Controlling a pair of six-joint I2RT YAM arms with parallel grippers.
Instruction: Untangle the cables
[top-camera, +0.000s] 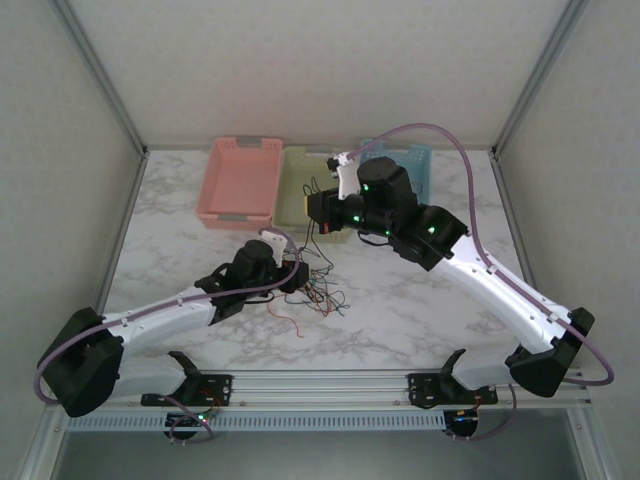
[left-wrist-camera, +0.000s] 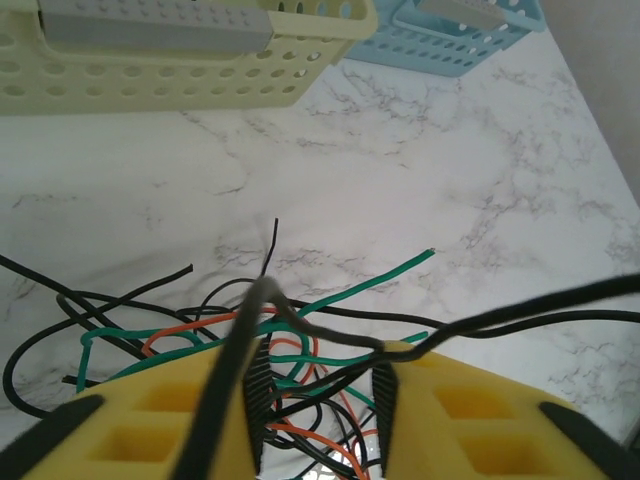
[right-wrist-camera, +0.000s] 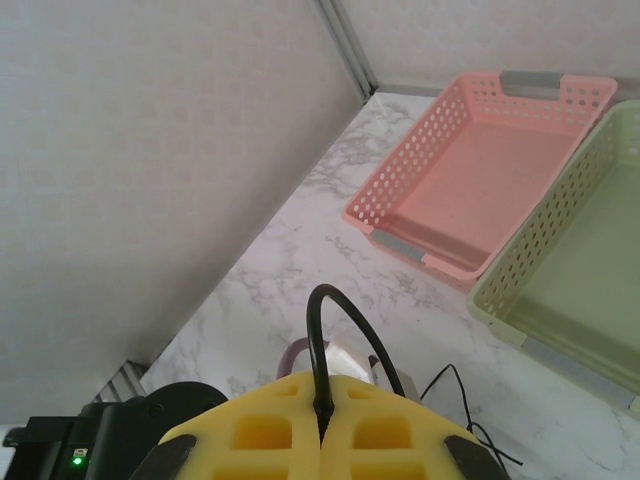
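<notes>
The cables (top-camera: 318, 293) lie as a loose tangle of black, green and orange wires on the marble table in front of the baskets. My left gripper (top-camera: 297, 275) sits low at the tangle's left edge. In the left wrist view its yellow fingers (left-wrist-camera: 322, 360) stand partly apart, with green (left-wrist-camera: 380, 275), orange (left-wrist-camera: 190, 330) and black wires crossing the gap. One black wire (left-wrist-camera: 520, 310) is draped over the fingertips. My right gripper (top-camera: 318, 208) hovers higher, near the yellow-green basket's front. It is shut (right-wrist-camera: 322, 395) on a black cable (right-wrist-camera: 318, 340) that loops up from the fingertips.
Three perforated baskets stand in a row at the back: pink (top-camera: 238, 185), yellow-green (top-camera: 292, 195) and blue (top-camera: 420, 160). Grey walls and metal posts enclose the table. Bare marble (top-camera: 400, 310) lies right of the tangle.
</notes>
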